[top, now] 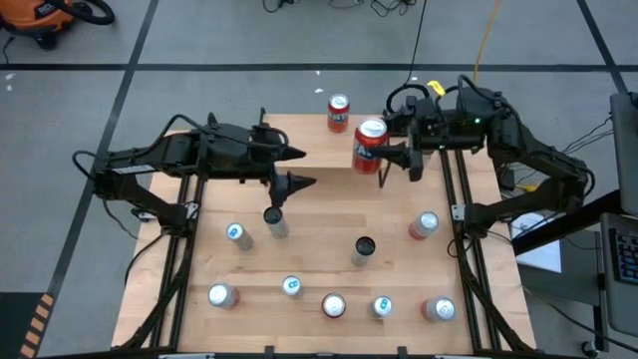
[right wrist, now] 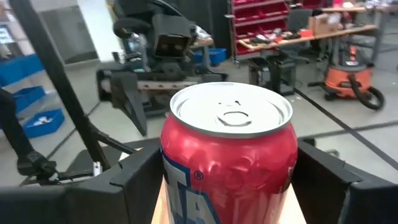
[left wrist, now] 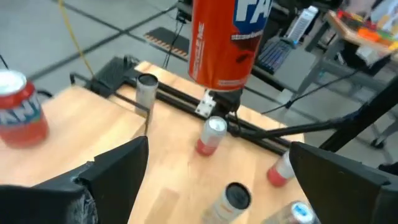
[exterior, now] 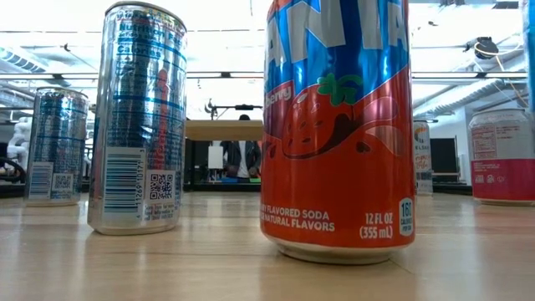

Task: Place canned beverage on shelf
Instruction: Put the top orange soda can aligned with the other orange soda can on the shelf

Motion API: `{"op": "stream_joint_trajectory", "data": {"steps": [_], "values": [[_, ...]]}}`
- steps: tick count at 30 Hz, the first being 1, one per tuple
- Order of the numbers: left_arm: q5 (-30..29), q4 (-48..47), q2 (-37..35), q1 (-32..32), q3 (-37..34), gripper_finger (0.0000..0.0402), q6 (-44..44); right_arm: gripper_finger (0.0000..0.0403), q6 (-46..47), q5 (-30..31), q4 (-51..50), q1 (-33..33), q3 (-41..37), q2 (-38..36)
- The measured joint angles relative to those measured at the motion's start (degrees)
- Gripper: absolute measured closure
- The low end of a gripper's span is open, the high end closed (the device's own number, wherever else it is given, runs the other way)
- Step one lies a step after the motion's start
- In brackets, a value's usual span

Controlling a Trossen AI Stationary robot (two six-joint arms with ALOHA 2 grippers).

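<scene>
1. Dark left gripper hangs over the left half of the light wooden tabletop, its two fingers spread wide with nothing between them
2. Beneath and to the right of it, a scatter of upright cans, slim silver ones and stouter red-sided ones, stands across the near part of the tabletop, one slim silver can almost under the left fingertips
3. A short red soda can with a silver lid stands upright at the far edge of the wood, well apart from the left gripper
4. Just right of it, the task's red and blue soda can is upright and lifted clear of the wood; the left wrist view shows its base in the air
5. The right gripper clamps that can, one dark finger pressed to each side
6. The shelf with a light wooden top board and black legs shows far off in the low view; whether the lifted can is above it I cannot tell
</scene>
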Motion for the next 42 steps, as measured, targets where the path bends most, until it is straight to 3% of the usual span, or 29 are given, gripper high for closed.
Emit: {"op": "stream_joint_trajectory", "data": {"steps": [7, 14, 23, 30, 35, 42], "values": [[0.1, -2.6, -1.2, -1.5, 0.0, 0.0011, -7.3, 0.0131, -4.3, -8.1, -4.7, -4.9, 0.0, -0.3], [-7.1, -2.5, -1.2, -4.4, -0.1, 0.0011, -10.3, 0.0131, -6.9, -13.7, -1.8, -7.7, -3.2, 1.8], [-8.7, -5.1, -1.1, -5.0, -0.1, 0.0011, -10.7, 0.0131, -2.5, -14.6, 15.9, -9.6, -19.2, 1.8], [-10.9, -6.5, -1.1, -4.9, -0.1, 0.0011, -8.8, 0.0131, 0.5, -11.6, 33.5, -13.2, -30.5, 1.9], [-11.7, -6.5, -1.1, -4.1, -0.1, 0.0011, -5.9, 0.0131, 1.5, -11.8, 39.4, -15.9, -35.3, 4.5], [-11.7, -6.5, -1.1, -1.5, -0.1, 0.0011, -2.0, 0.0131, -0.4, -11.8, 50.5, -18.4, -35.1, 9.5]]}}
